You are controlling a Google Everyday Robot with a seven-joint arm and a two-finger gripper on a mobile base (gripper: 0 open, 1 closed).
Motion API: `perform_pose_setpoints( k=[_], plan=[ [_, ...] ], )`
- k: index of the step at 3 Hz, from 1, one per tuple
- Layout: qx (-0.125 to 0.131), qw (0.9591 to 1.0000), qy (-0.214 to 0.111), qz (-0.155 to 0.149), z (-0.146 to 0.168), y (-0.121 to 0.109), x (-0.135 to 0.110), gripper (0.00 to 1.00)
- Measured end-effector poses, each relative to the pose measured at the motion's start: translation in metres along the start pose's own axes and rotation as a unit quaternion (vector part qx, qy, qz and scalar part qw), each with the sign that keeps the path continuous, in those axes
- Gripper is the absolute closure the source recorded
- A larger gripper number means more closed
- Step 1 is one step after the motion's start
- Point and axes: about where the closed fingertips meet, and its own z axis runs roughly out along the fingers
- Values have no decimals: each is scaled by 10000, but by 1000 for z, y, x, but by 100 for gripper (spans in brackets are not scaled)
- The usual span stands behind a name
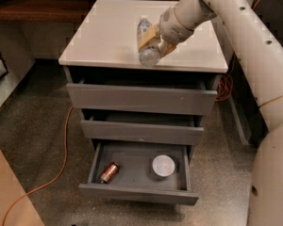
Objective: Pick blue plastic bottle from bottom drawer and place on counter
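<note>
The gripper (152, 40), reaching in from the right, is clamped on the bottle (148, 56), held tilted over the counter (104, 36) near its front edge, while the bottom drawer (132, 192) stands open below, holding a can (109, 172) and a bowl (162, 165).

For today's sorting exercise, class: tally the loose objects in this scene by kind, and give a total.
Bottles: 1, the blue plastic bottle, held in the gripper over the counter.
Cans: 1, the copper-red can in the bottom drawer.
Bowls: 1, the white bowl in the same drawer.
Total: 3.
</note>
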Motion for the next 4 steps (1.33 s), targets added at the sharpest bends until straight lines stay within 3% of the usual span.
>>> perform_pose_setpoints(
  k=[2,3,4],
  plan=[
    [-534,9983,10,230,18,15,34,61],
    [-683,9971,-7,343,24,24,46,28],
    [-647,9974,7,318,29,22,46,5]
  ],
)
